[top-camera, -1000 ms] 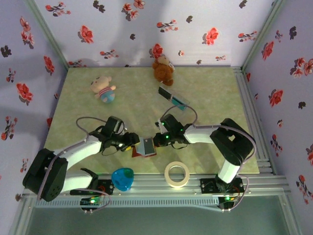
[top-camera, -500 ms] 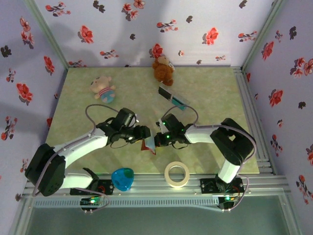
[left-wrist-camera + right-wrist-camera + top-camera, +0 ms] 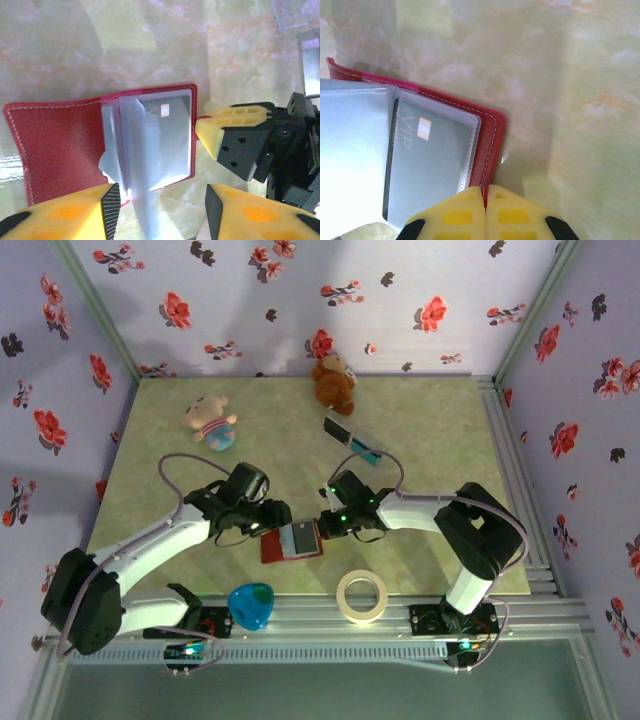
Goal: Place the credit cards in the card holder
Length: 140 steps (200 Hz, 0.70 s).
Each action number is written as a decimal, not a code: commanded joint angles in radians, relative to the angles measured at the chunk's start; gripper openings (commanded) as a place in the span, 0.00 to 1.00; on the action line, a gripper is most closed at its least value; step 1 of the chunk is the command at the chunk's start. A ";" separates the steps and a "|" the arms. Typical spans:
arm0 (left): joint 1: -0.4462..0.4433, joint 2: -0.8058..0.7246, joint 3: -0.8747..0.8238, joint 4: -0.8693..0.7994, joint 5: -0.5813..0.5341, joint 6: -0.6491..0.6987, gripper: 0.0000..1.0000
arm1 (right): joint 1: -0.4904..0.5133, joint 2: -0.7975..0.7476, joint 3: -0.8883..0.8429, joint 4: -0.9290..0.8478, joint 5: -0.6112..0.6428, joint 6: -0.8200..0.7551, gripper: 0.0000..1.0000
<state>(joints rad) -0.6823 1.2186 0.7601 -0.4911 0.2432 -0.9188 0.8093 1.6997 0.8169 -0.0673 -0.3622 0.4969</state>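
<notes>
While right gripper pinches card holder edge, left gripper spread open above it, arms angled inward

Top cam sits high up behind the arm bases, looking down on the whole table. Both wrist cams point down from really close — the open card holder is what all three share, right wrist tightest, on its edge

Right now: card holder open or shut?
Open. The card holder lies spread, its red cover flat and clear sleeves exposed, a VIP card tucked in one.
</notes>
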 commanded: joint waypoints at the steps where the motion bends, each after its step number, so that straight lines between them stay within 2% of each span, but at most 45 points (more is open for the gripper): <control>1: -0.001 0.028 0.008 -0.011 0.033 -0.010 0.50 | -0.004 0.014 0.003 -0.051 0.016 -0.015 0.00; 26: -0.007 0.039 -0.042 0.108 0.086 -0.046 0.50 | -0.005 0.031 0.003 -0.027 -0.021 0.001 0.00; 42: 0.008 0.022 -0.042 0.056 0.064 -0.011 0.51 | -0.005 0.023 -0.011 -0.008 -0.023 0.023 0.00; 60: 0.064 -0.046 -0.077 -0.049 -0.006 0.034 0.57 | -0.005 0.021 -0.013 -0.007 -0.019 0.027 0.00; 72: 0.116 -0.080 -0.133 -0.064 -0.011 0.042 0.61 | -0.004 0.026 -0.009 -0.008 -0.024 0.025 0.00; 92: 0.189 -0.092 -0.210 -0.045 -0.009 0.066 0.63 | -0.005 0.033 -0.005 -0.010 -0.024 0.024 0.00; 107: 0.218 -0.075 -0.248 0.031 0.017 0.073 0.63 | -0.005 0.045 0.005 -0.010 -0.024 0.022 0.00; 128: 0.223 -0.026 -0.277 0.205 0.119 0.051 0.63 | -0.004 0.058 0.020 -0.013 -0.035 0.025 0.00; 140: 0.223 0.016 -0.271 0.247 0.153 0.051 0.63 | -0.004 0.056 0.015 -0.009 -0.031 0.029 0.00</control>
<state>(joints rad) -0.4652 1.1801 0.4919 -0.4072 0.3008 -0.8810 0.8074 1.7210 0.8299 -0.0570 -0.3935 0.5083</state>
